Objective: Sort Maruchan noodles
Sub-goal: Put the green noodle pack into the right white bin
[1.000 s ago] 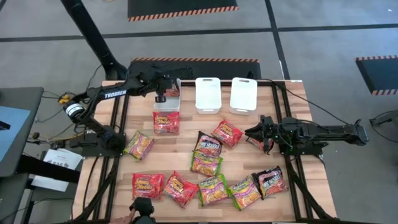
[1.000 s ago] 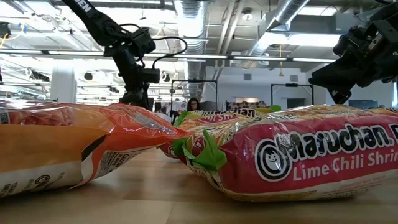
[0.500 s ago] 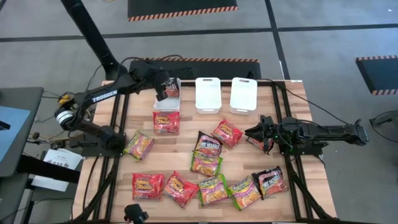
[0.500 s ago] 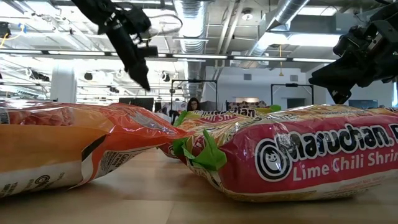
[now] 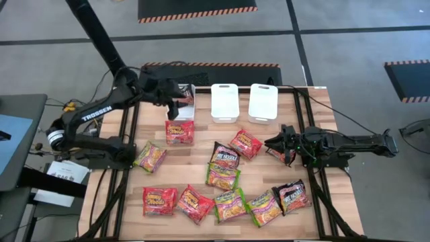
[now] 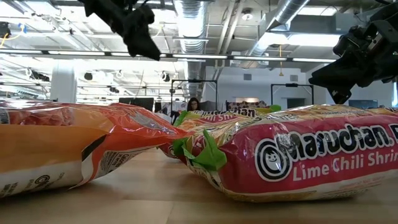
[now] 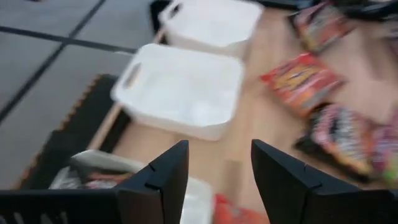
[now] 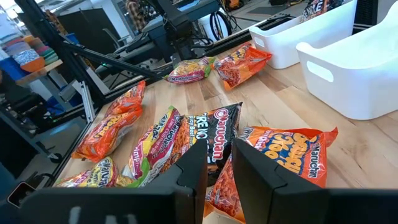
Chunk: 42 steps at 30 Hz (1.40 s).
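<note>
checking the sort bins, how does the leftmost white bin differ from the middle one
The leftmost bin already holds a packet; the middle bin looks empty. The left gripper, fingers open and empty, hangs over the leftmost bin; nothing is above the middle bin. Both are white, rectangular and stand along the table's far edge.

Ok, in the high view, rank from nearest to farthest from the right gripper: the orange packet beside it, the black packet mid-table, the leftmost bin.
From the right gripper:
1. Orange packet, just to its left.
2. Black packet, mid-table, farther left.
3. Leftmost bin, back-left, below the left gripper.
</note>
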{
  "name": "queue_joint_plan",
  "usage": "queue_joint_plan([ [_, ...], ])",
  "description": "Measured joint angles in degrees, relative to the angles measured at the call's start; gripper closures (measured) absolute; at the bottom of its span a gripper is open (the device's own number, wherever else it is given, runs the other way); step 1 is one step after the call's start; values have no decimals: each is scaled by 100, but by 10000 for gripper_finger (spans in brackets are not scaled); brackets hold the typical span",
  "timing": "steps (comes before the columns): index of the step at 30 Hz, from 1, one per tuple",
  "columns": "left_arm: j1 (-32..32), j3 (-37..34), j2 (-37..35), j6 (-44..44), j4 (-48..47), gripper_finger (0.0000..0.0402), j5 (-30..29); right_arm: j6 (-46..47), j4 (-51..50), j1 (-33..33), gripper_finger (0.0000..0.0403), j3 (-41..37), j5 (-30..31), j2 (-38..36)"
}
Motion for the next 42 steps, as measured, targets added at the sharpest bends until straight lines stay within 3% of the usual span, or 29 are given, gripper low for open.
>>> queue_joint_plan([
  [11, -1419, 0, -50, -1292, 344, 239, 46, -1, 0, 1, 301, 0, 0, 0],
  [23, -2652, 0, -48, -2930, 1187, 239, -1917, 1, 0, 1, 301, 0, 2, 0],
  [31, -3418, -4, 4, -3758, 1191, 239, -2363, 1, 2, -5, 301, 0, 74, -2],
  [35, -3863, -4, 45, -4022, 1204, 239, -2852, 5, 55, -3, 297, -4, 36, 0],
  [42, -4465, -8, 166, -4453, 1454, 239, -3561, 3, 162, 158, 226, -9, -37, 0],
])
